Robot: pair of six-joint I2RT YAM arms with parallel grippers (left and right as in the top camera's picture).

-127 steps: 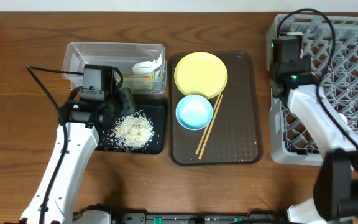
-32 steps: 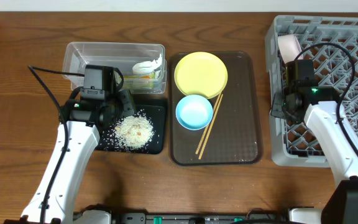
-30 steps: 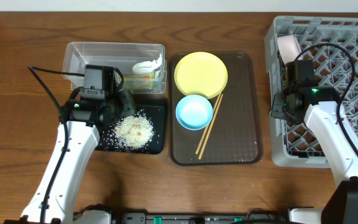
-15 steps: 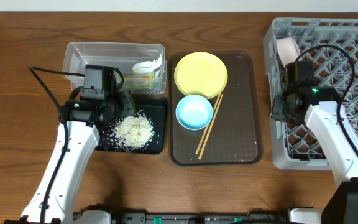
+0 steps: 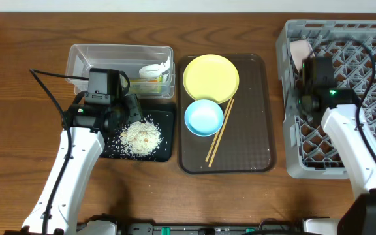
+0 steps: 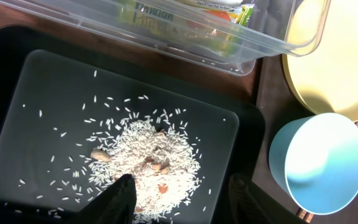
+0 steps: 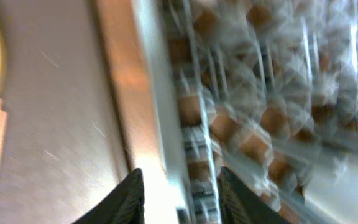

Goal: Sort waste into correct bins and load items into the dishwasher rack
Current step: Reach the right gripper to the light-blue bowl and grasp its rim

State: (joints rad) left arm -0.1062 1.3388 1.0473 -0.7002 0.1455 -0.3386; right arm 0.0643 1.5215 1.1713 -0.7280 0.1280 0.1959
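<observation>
Loose white rice (image 5: 140, 137) lies in the black tray (image 5: 165, 153); it also shows in the left wrist view (image 6: 148, 162). My left gripper (image 5: 129, 109) (image 6: 182, 199) hangs open and empty just above the rice. The clear tub (image 5: 83, 55) holds the printed wrapper (image 5: 150, 81) (image 6: 185, 11) and a white scrap (image 5: 156, 68). The yellow plate (image 5: 211, 77), blue bowl (image 5: 204, 117) and chopsticks (image 5: 219, 130) rest on the brown tray. The pink bowl (image 5: 299, 49) sits in the grey rack's (image 5: 371, 39) far left corner. My right gripper (image 5: 304, 98) (image 7: 182, 199) is open, with the rack's left wall (image 7: 166, 93) between its fingers. The white cup is out of view.
The brown serving tray (image 5: 253, 140) lies in the middle of the wooden table, between the bins and the rack. The black tray sits right in front of the clear tub. The right wrist view is blurred by motion.
My right arm has moved toward the far side along the rack's left wall, and the rack has shifted slightly left. The left arm has not moved.
</observation>
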